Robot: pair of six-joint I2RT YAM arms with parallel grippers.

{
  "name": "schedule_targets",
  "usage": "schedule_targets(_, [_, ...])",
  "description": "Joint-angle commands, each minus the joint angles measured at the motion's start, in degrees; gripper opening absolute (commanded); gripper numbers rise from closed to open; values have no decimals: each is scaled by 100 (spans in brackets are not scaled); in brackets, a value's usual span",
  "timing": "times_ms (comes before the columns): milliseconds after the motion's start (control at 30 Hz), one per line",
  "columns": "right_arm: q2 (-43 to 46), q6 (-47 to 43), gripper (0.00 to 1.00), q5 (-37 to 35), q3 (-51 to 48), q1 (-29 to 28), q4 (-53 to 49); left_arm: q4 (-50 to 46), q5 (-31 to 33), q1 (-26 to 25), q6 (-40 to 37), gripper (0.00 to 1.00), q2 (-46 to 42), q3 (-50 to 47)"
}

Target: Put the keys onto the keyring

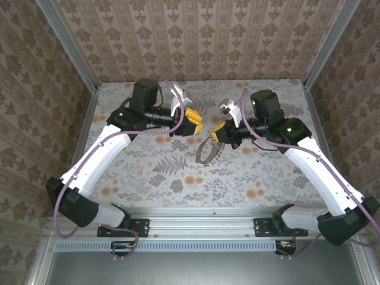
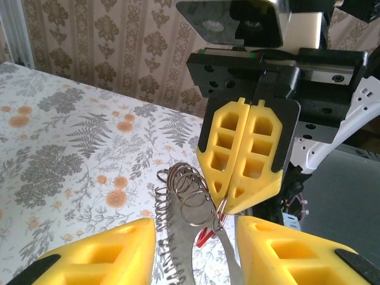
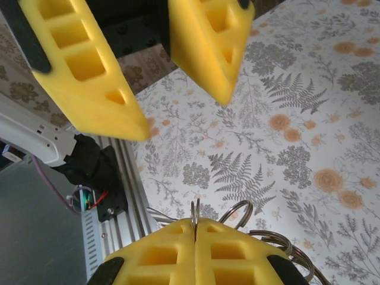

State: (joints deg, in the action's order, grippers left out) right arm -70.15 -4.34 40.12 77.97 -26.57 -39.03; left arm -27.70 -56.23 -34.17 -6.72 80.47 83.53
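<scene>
The keyring [image 1: 205, 153], a hoop of wide grey strap, hangs above the floral table between the two arms. My right gripper [image 1: 215, 134] is shut on a small wire ring [image 3: 195, 209] at the hoop's top; its yellow fingers [image 2: 243, 160] are pressed together. In the left wrist view the hoop's flat band [image 2: 178, 243] carries several small rings [image 2: 190, 187], and the red-headed key [image 2: 208, 234] dangles under them. My left gripper [image 2: 193, 224] is open, still short of the hoop and touching nothing. From the right wrist, its fingers [image 3: 83, 71] stand spread apart.
An aluminium rail [image 1: 202, 217] runs along the near table edge by the arm bases, also in the right wrist view as rail [image 3: 113, 178]. Patterned walls and metal posts [image 1: 65, 41] enclose the back and sides. Bare floral cloth [image 1: 178, 172] lies under the hoop.
</scene>
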Motion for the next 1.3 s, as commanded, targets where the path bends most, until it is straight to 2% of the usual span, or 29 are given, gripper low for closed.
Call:
schedule_targets(0, [65,63,0,406,17,-15,339,33,-125,-75,-99,42,109,-65])
schedule_targets(767, [238,255,0,517,-202,62,658,190,-124,-313,-3,40,329,-65])
schedule_targets(1267, [268,328,0,533,-305,158,792,395,-715,-304,169,38,317,-151])
